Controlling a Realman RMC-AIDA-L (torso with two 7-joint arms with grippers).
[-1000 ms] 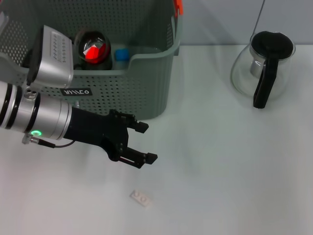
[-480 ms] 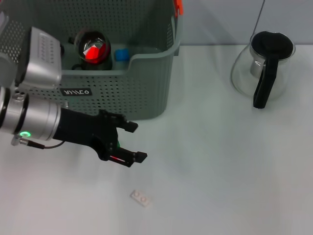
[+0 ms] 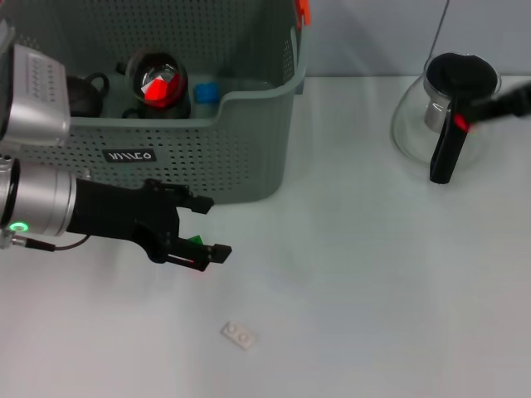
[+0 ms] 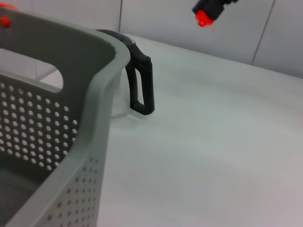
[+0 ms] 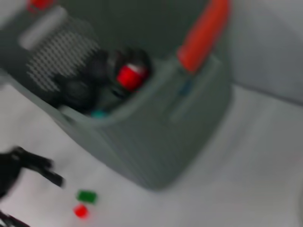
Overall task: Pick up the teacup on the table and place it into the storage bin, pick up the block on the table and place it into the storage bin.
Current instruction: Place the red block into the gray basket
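The grey-green storage bin [image 3: 249,157] stands at the back left, with an orange clip [image 3: 304,10] on its rim. It holds a dark cup with a handle [image 3: 83,93], a red-and-black object [image 3: 158,80] and a blue piece [image 3: 206,91]. A flat white block [image 3: 239,335] lies on the table near the front. A small green block [image 3: 193,240] lies just in front of the bin, partly hidden by my left gripper [image 3: 211,228], which is open and empty low over the table. My right gripper [image 3: 498,104] reaches in at the far right.
A glass pot with a black lid and handle [image 3: 448,124] stands at the back right, under the right arm. The left wrist view shows the bin's rim [image 4: 94,94], the pot's handle [image 4: 142,85] and the right gripper [image 4: 210,8]. The right wrist view shows the bin [image 5: 156,142] and the green block [image 5: 86,196].
My left gripper has drawn back to the left, still open and empty, uncovering the dark cup in the bin. My right arm has come into view over the glass pot.
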